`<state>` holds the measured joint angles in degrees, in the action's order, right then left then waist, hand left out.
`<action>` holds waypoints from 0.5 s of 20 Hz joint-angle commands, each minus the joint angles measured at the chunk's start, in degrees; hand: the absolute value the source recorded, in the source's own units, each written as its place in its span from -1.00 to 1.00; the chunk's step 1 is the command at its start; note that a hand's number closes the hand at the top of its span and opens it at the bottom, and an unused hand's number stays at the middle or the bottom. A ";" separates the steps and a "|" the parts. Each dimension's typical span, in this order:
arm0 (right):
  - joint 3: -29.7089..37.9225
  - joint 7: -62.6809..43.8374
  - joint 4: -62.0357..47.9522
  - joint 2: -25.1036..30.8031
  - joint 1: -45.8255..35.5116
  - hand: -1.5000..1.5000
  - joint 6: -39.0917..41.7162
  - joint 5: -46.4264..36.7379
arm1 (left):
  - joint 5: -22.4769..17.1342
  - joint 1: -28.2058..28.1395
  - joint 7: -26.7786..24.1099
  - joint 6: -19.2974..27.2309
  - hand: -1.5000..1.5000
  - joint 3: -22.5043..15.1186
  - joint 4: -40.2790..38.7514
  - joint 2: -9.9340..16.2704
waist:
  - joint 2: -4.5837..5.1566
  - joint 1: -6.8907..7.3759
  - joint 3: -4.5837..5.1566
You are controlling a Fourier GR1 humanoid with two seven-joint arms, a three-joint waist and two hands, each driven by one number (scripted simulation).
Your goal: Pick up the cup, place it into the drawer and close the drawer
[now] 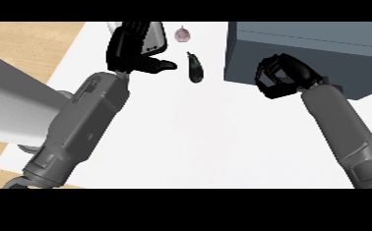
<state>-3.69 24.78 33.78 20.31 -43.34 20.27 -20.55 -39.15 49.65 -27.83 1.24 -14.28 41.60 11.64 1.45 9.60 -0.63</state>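
The cup (155,37), pale grey and white, stands at the counter's far edge, left of the middle. My left hand (131,48) reaches up against the cup's left side and hides part of it; its fingers are fairly straight and its thumb (161,65) sticks out to the right below the cup. The dark blue-grey drawer unit (305,43) sits at the far right, and no open cavity shows in it. My right hand (285,76) is in front of the unit's front face, its fingers curled, with nothing visible inside them.
A dark eggplant (195,68) lies just right of my left thumb. A small pinkish bulb (183,34) sits beyond it near the far edge. The white counter (203,136) ends at a wooden floor strip (36,48) on the left.
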 commanded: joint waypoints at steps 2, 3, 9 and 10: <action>5.28 -4.40 -2.11 6.63 -9.48 1.00 -5.43 0.21 | -0.21 -1.45 0.14 -1.81 -1.00 -0.31 1.16 0.65 | 1.34 2.96 0.43; 5.75 -4.85 -2.16 6.86 -9.08 1.00 -4.71 0.86 | -0.70 -0.86 1.04 -1.79 -1.00 0.06 1.44 0.85 | 1.28 2.95 0.39; 6.49 -5.20 0.28 7.70 -8.27 1.00 -2.33 2.63 | -1.02 -2.18 0.65 -2.93 -1.00 -0.07 2.53 0.74 | 1.33 3.54 0.43; 6.69 -5.79 0.59 8.53 -8.65 1.00 -1.12 2.99 | -0.85 -2.10 0.59 -2.52 -1.00 -0.30 2.43 0.14 | 1.42 3.10 0.47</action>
